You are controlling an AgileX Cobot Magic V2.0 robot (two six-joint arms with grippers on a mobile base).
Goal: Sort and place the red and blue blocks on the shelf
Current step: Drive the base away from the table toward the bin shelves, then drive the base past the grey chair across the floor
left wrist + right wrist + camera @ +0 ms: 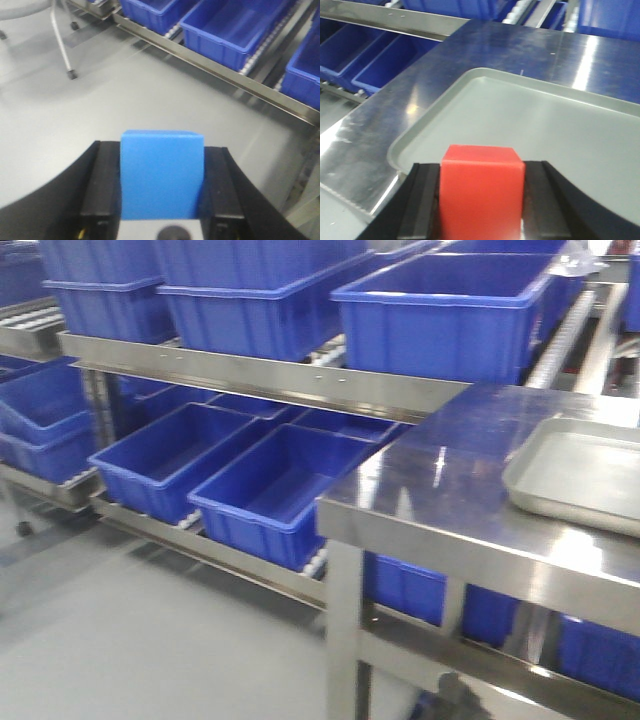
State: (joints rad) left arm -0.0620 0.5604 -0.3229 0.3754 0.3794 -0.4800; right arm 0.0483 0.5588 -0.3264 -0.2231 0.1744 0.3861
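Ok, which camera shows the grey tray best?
Right wrist view: the grey tray fills most of the frame beyond the red block. Front view cuts off its right side; left wrist view misses it.

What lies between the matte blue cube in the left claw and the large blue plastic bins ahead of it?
Only bare grey floor, then the rack's flat steel front rail; the left wrist-mounted view shows this.
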